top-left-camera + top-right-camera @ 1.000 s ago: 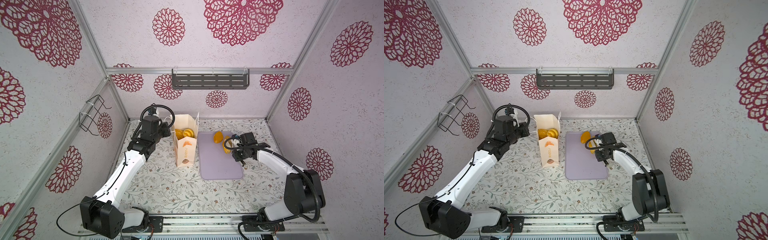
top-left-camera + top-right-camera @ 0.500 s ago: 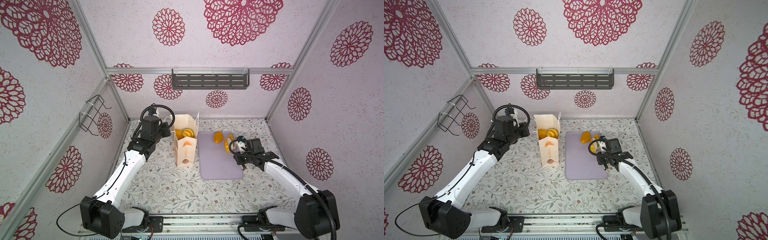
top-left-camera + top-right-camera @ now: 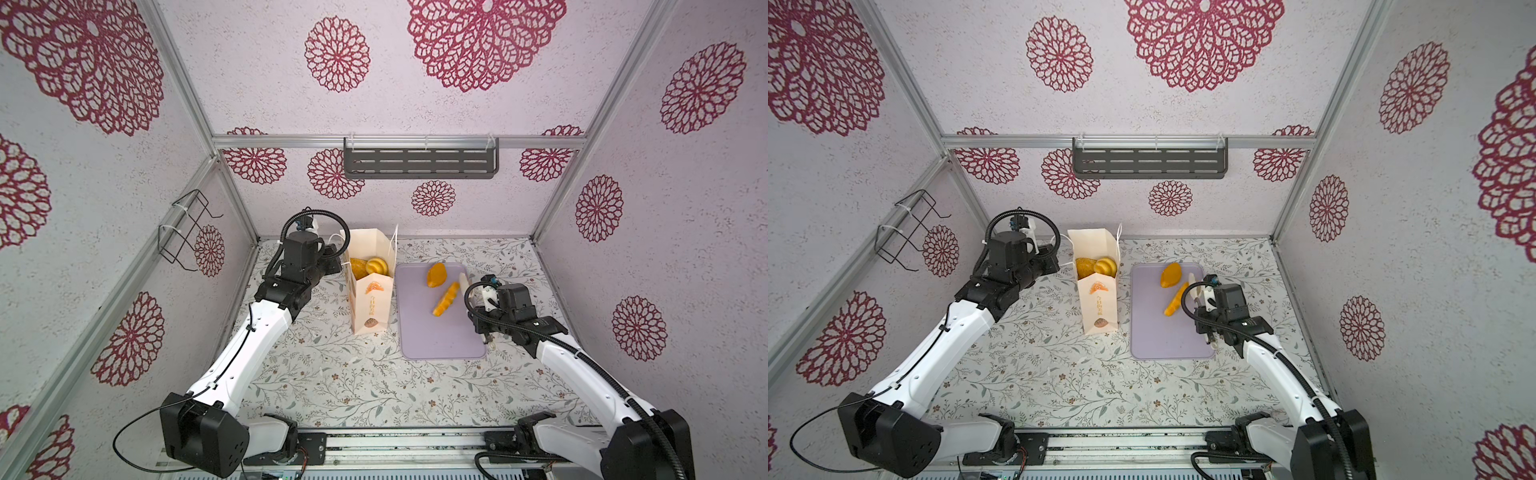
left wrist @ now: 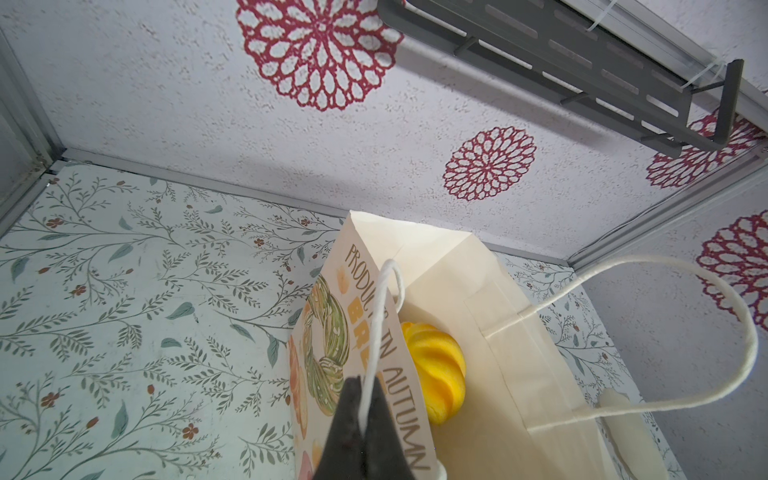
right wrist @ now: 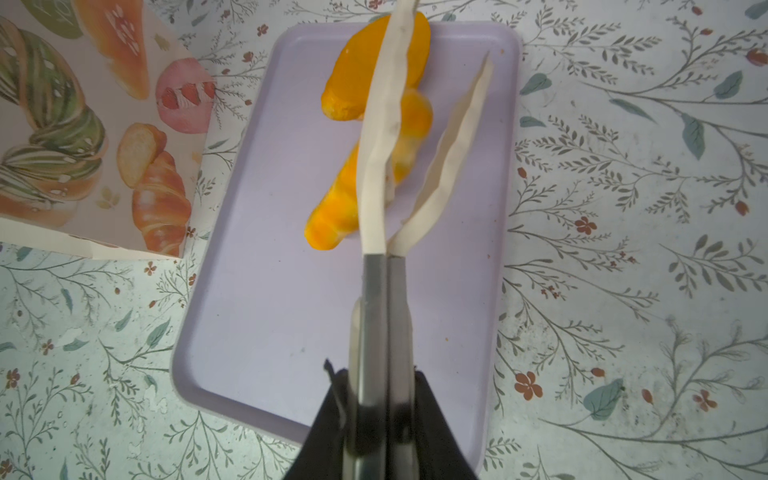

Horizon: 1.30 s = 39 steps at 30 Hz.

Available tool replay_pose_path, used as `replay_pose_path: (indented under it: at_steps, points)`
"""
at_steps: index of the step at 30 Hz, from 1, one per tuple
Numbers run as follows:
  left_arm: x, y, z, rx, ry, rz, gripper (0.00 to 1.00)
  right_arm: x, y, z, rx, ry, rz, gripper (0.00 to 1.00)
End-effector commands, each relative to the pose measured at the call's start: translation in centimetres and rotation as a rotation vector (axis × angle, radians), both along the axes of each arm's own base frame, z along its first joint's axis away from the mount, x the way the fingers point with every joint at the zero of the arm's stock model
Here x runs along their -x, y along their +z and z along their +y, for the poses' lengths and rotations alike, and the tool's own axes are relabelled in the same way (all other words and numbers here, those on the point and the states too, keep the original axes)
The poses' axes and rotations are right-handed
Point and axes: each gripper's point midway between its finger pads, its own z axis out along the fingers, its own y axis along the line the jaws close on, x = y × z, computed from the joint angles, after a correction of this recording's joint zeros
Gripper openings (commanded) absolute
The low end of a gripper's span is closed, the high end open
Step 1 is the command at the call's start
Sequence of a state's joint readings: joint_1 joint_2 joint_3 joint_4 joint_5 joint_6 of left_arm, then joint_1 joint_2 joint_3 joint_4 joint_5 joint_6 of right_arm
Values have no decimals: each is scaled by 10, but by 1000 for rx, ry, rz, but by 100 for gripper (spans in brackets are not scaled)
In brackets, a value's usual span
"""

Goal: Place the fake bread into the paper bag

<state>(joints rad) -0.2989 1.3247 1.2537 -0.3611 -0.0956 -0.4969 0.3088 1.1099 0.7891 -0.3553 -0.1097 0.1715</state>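
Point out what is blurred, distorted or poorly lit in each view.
Both top views: even light, sharp, wide lens splaying the walls. Left wrist view: the left gripper is a dark, unfocused blur; the paper bag is crisp. Right wrist view: the tongs and fake bread look soft, no glare.

The tall cream paper bag (image 4: pixel 449 266) carries the only legible text. In the left wrist view, its printed side panel reads "PRODU… IN AUTUMN" in olive-grey capitals. The first word is partly covered by the white cord handle (image 4: pixel 380 316). Beside that line stand bold orange capitals "BRE…", the remainder hidden. In both top views, the vertical orange lettering (image 3: pixel 372 305) on the narrow front panel is too small to read.
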Motion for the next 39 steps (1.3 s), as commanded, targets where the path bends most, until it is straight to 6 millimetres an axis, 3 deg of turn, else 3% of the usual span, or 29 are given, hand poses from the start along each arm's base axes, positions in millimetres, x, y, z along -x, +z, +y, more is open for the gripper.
replay_pose_path:
  at_steps: [1,5,13,17,28,34,39]
  points:
    - [2,4,-3,-15,-14,-16,0,-9,48,10,-86,-9,-133,7]
    - [2,4,-4,-12,-16,-15,0,-5,56,13,-114,-8,-147,8]
    - [1,2,-4,-9,-17,-11,0,-6,28,10,-86,-63,-37,25]
    - [1,2,-5,-10,-19,-9,0,-4,17,7,-59,-73,19,28]
    - [1,3,-6,-5,-25,-11,0,16,16,-5,23,-56,58,35]
    - [2,5,-6,-5,-24,-16,0,27,11,2,-133,-161,116,35]
    - [3,6,-7,3,-29,-17,0,35,21,7,-316,-256,97,35]
